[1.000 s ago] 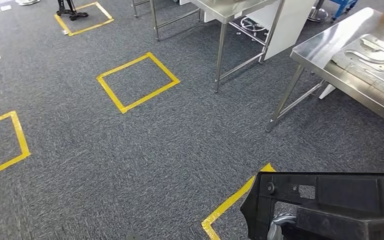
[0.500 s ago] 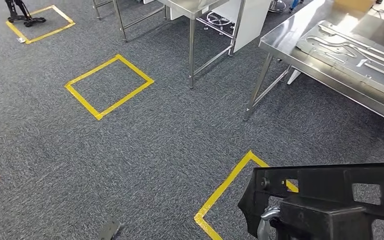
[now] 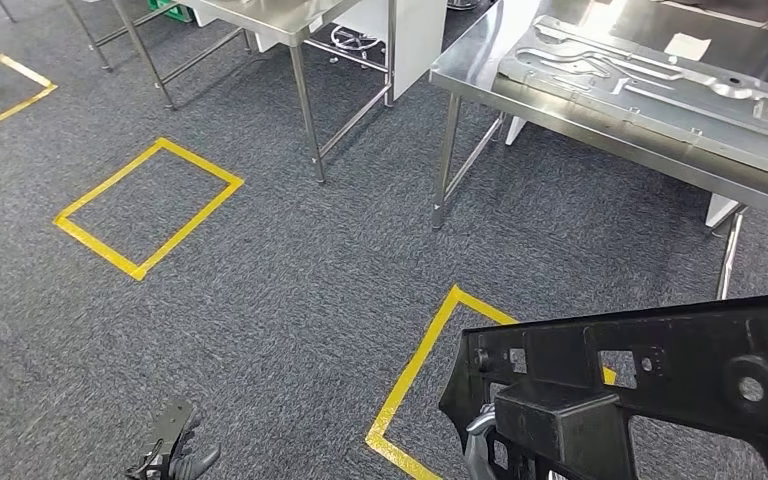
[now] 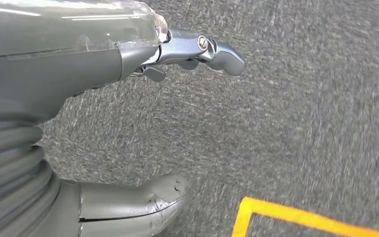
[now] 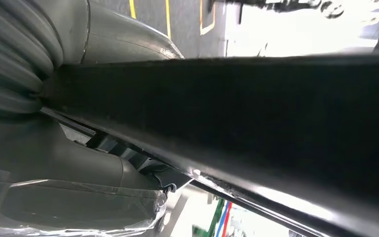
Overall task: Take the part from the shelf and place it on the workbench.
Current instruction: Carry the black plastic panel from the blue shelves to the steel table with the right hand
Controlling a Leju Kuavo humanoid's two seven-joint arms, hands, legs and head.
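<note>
A long black plastic part (image 3: 680,370) with cut-outs and a boxy block crosses the lower right of the head view, tilted up to the right. My right hand (image 3: 482,440) grips it from below, with silver fingers showing at its left end. In the right wrist view the part (image 5: 256,113) runs as a dark bar across my right hand (image 5: 54,163). The steel workbench (image 3: 470,68) stands ahead at the upper right. My left hand (image 3: 175,452) hangs low over the carpet; in its wrist view the left hand (image 4: 79,69) holds nothing and its fingers (image 4: 212,47) are spread.
A pressed metal panel (image 3: 650,85) lies on the workbench, with a white slip (image 3: 687,45) behind it. A second steel table (image 3: 260,15) stands further left. Yellow tape squares (image 3: 145,205) mark the grey carpet, and one corner (image 3: 430,350) is right before me.
The camera has moved: the workbench and tables have slid left in the picture. The black part sits higher and more tilted. My left hand has come into the head view.
</note>
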